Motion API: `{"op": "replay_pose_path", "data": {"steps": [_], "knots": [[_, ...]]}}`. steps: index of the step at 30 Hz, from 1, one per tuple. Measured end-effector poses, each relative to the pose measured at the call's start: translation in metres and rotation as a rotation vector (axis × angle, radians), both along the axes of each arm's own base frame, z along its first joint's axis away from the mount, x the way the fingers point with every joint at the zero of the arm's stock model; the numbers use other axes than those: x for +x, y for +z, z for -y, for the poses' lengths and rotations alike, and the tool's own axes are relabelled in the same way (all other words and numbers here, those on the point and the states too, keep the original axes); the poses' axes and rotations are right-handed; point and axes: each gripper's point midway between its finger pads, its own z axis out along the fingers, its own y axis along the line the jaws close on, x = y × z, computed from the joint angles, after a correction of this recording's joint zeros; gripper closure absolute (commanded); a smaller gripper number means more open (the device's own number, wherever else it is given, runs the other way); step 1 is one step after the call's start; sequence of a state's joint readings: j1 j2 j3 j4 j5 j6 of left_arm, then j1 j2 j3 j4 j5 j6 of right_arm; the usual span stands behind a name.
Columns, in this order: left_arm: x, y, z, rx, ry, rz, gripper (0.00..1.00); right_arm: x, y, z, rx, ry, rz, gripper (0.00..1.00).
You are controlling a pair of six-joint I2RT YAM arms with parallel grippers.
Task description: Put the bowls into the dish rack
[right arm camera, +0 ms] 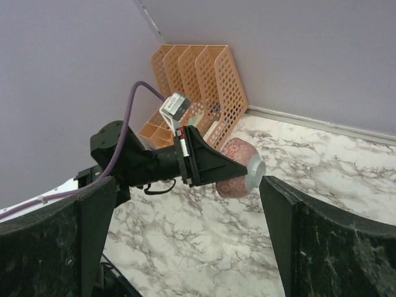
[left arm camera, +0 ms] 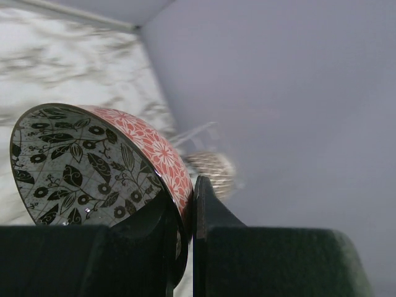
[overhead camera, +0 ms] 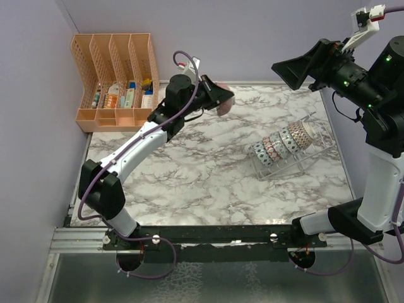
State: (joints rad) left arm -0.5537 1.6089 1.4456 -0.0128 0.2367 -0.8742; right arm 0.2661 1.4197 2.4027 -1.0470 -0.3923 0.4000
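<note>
While the left arm reaches toward the far side of the marble table (overhead camera: 189, 183), the left gripper (overhead camera: 221, 100) pinches a red bowl (overhead camera: 223, 105) by its rim. One finger (left arm camera: 213, 216) presses the red, flower-patterned outer wall. The opposite finger sits inside, against the pale inner face printed with black leaves. The bowl stands tilted on edge, with most of its body projecting ahead of the jaws and to one side of them. It appears to be clear of the table surface. In the right wrist view, the pale foot of the bowl points away from the left jaws.

The dish rack (overhead camera: 278, 165) rests on the table, well apart from the left jaws and off toward the right arm's side. Five bowls (overhead camera: 281, 142) stand on edge in its slots in one close row. In the left wrist view, the rack shows only as a blur beyond the jaws, just past the rim of the held bowl.

The right gripper (overhead camera: 295, 68) is raised over the far right part of the table. Its jaws are spread wide with nothing between them. The rack lies below these jaws, nearer the arm bases. Between the spread fingers (right arm camera: 322, 247), the right wrist view frames the left gripper and its bowl.

A peach organizer (overhead camera: 117, 76) stands in the far left corner, to the left of the left jaws.
</note>
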Motion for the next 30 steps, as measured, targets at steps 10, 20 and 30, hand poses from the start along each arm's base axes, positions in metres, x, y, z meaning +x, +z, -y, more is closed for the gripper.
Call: {"op": "replay_pose_path", "data": {"steps": [10, 20, 30], "knots": [[-0.022, 0.122, 0.121, -0.687, -0.291, -0.001, 1.0, 0.004, 0.014, 0.006, 0.044, -0.047, 0.032, 0.01], [-0.027, 0.077, 0.223, -0.874, -0.445, -0.254, 1.0, 0.002, 0.016, 0.016, 0.053, -0.106, 0.039, 0.01], [-0.051, 0.08, 0.256, -0.983, -0.524, -0.37, 1.0, 0.0, 0.012, 0.026, 0.037, -0.161, 0.038, 0.0]]}}
